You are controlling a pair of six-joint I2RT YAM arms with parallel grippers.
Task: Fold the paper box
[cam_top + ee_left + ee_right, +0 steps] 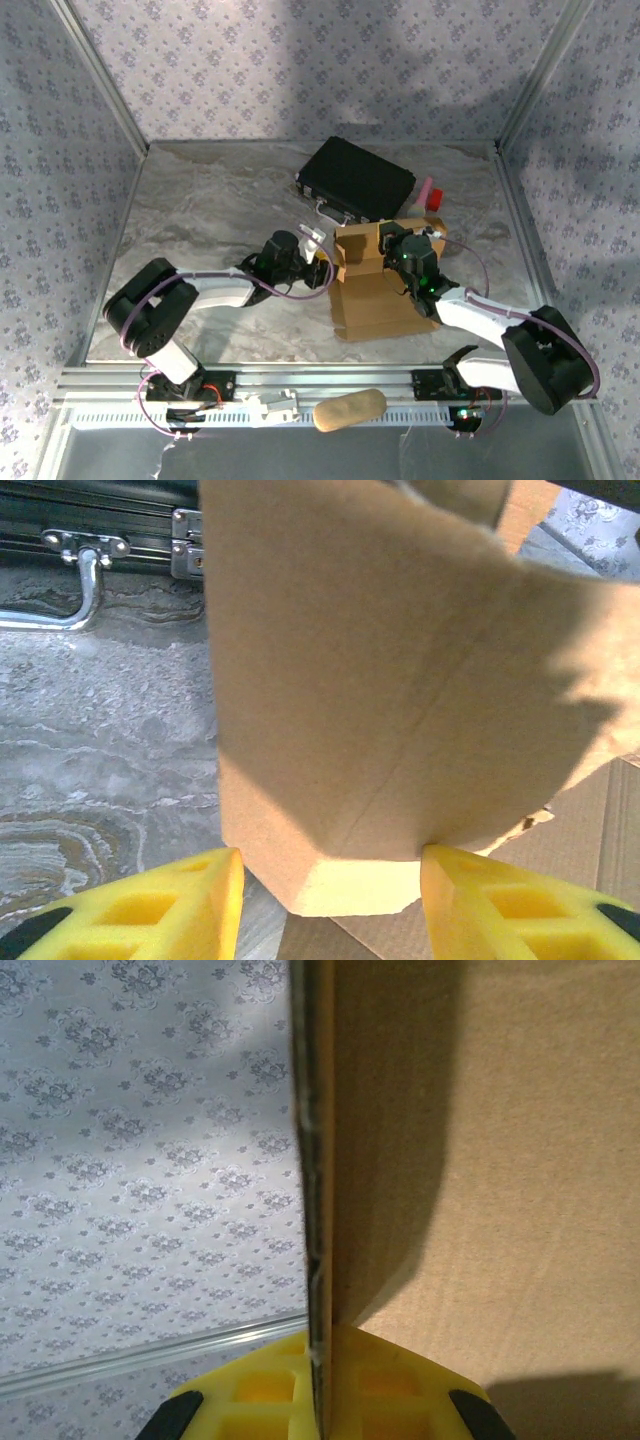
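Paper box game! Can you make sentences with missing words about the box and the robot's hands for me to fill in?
The paper box is made of tan ____. The right gripper is pinched ____ on an upright edge of the box. The fingers of the left gripper are coloured ____. Behind the box lies a ____ case with a metal handle.
Missing words: cardboard, shut, yellow, black.

left arm (pixel 165 310) and right arm (pixel 490 325): black joint housings, white link shells, purple cables (pixel 290 293). Green LED (pixel 405 256) on right wrist. Yellow tool fingers (pixel 150 910), square cutouts.
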